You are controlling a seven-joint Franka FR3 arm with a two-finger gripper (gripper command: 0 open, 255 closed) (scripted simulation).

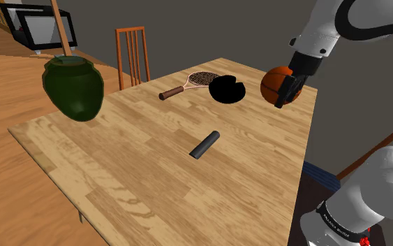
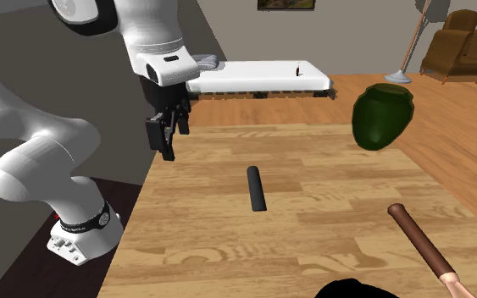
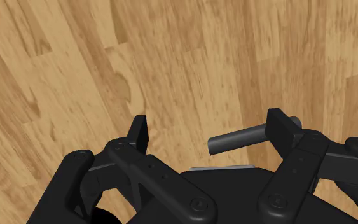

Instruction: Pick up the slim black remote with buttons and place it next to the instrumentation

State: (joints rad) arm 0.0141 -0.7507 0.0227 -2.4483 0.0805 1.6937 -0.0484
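Landmark: remote [image 1: 205,144], flat on table [image 1: 118,168], near its middle. Jar [image 1: 74,87] well apart from remote, toward shoulder view's left, by table's edge. Racket [image 1: 190,83] on table behind remote (handle toward jar's side). Round flat object [image 1: 227,89] just beside racket head. Ball [image 1: 271,78] behind remote, toward right. Chair [image 1: 132,52] beyond far edge. Gripper [image 1: 284,94] above table, apart from remote, before ball.
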